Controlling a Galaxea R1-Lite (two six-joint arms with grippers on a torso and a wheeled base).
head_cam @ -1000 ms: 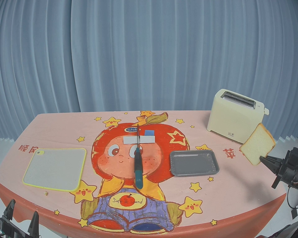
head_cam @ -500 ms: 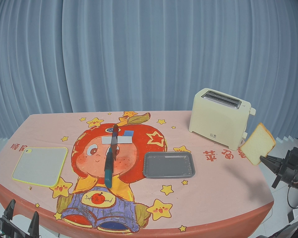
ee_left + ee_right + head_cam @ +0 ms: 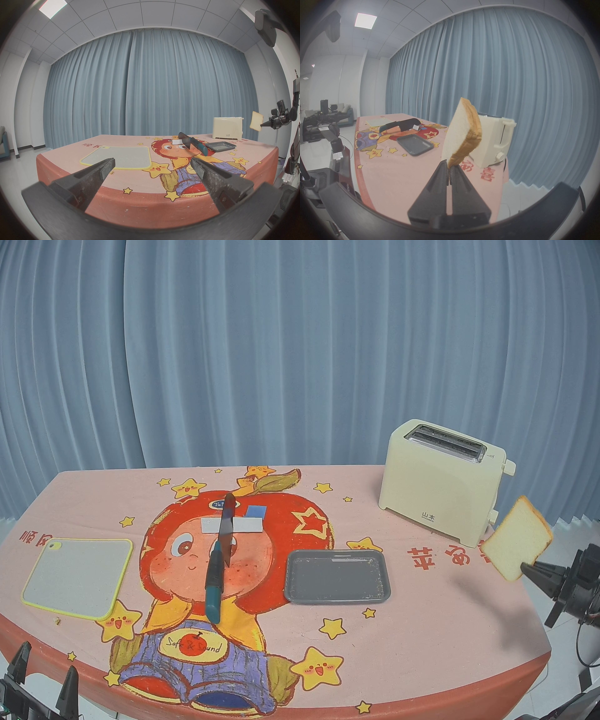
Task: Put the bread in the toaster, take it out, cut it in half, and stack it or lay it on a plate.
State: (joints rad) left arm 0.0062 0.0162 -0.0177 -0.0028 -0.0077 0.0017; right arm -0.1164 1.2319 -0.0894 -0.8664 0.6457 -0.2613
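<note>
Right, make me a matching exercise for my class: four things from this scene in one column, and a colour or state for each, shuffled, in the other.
Column one
1. bread
2. knife
3. cutting board
4. tray

Column two
A. grey all over
B. held in the air by the right gripper
C. yellow rim
D. teal handle

Pairs: 1-B, 2-D, 3-C, 4-A
</note>
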